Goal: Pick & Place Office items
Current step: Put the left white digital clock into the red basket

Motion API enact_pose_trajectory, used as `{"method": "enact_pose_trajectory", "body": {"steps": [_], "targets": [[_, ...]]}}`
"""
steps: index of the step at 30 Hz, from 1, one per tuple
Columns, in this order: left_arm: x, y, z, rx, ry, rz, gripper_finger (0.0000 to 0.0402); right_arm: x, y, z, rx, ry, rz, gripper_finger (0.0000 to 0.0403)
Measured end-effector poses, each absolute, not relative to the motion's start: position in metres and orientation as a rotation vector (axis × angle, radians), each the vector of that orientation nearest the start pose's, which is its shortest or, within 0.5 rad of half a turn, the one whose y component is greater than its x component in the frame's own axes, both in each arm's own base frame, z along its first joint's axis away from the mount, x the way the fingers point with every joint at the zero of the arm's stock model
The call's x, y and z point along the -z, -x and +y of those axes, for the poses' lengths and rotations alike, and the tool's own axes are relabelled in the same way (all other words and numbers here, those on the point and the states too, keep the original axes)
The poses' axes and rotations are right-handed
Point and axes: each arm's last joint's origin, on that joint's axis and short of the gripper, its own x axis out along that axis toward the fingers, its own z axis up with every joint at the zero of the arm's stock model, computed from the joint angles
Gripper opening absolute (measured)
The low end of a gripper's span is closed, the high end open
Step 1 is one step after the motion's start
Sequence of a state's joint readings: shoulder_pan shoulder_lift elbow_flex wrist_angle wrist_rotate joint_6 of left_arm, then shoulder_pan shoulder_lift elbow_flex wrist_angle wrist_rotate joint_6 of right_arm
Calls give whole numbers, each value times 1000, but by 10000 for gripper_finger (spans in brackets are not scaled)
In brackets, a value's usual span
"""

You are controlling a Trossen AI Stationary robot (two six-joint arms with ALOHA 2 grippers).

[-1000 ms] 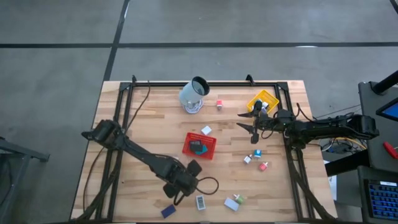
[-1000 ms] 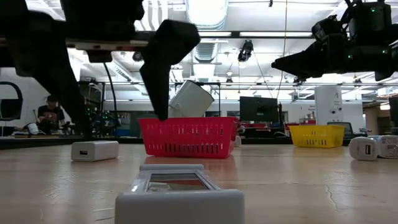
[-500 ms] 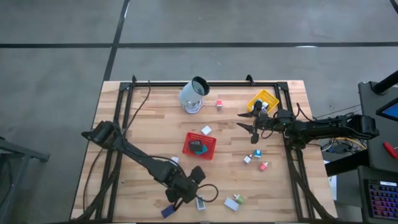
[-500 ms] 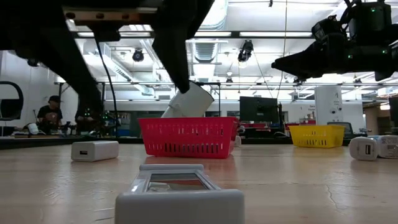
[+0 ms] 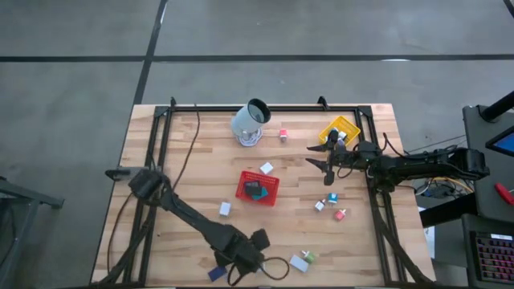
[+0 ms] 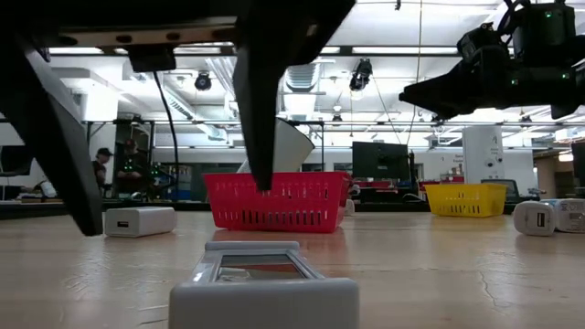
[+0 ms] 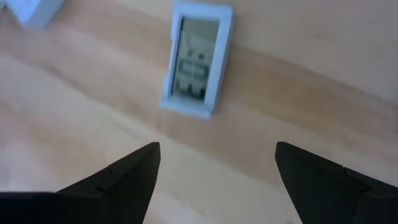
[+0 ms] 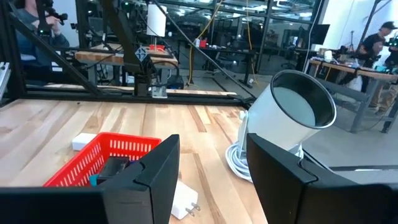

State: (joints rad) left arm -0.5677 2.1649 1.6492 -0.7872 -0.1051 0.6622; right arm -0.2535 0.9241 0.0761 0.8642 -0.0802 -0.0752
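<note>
While scanning the near edge of the table [image 5: 161, 144], find the left gripper [image 7: 217, 168] low over the wood, claw spread wide, nothing between the fingers [image 7: 134, 171]. Note just ahead of it a flat white device with a grey screen [image 7: 196, 65], lying on the table and untouched; in the low view, see the same device closest to the camera. Spot beside it along the near edge a dark blue flat piece [image 5: 217, 273], a white block [image 5: 299, 262] and a small green piece [image 5: 310, 256] touching that block.

Find the right gripper [image 5: 315, 156] held well above the table between the yellow mesh tray [image 5: 340, 128] and the red mesh tray [image 5: 243, 193], claw partly spread and gripping nothing. Look past its fingers [image 8: 155, 168] toward a white plug adapter [image 8: 183, 202] just beside the red tray.

Count a black item and a teal item [image 5: 255, 191] inside the red tray. See another white block [image 5: 226, 209] alone on the wood near that tray's left side. Place a pink-red block [image 5: 283, 133] near the pale cup [image 5: 250, 120], which is tipped on its side over a coiled white cable. Find on the right side a loose cluster: a teal piece [image 5: 332, 197], a white piece [image 5: 320, 205], a pink-red piece [image 5: 340, 213], near one another but apart.
</note>
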Motion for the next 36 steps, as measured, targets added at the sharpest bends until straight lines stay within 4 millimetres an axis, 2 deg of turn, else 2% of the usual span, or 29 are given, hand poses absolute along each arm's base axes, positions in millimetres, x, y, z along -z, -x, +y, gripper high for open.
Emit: {"method": "enact_pose_trajectory", "body": {"steps": [13,22,31,36], "targets": [[-159,-395,-251,908,-1162,1006,323,-169,-160,-39,174,57,14,178],[-153,-399,-258,1013,-1126,966,323,-167,-160,-39,174,47,36,178],[-153,-402,-261,1067,-1114,890,323,-167,-160,-39,174,46,36,178],[-146,-403,-259,1083,-1103,870,323,-167,-160,-39,174,46,35,178]]}}
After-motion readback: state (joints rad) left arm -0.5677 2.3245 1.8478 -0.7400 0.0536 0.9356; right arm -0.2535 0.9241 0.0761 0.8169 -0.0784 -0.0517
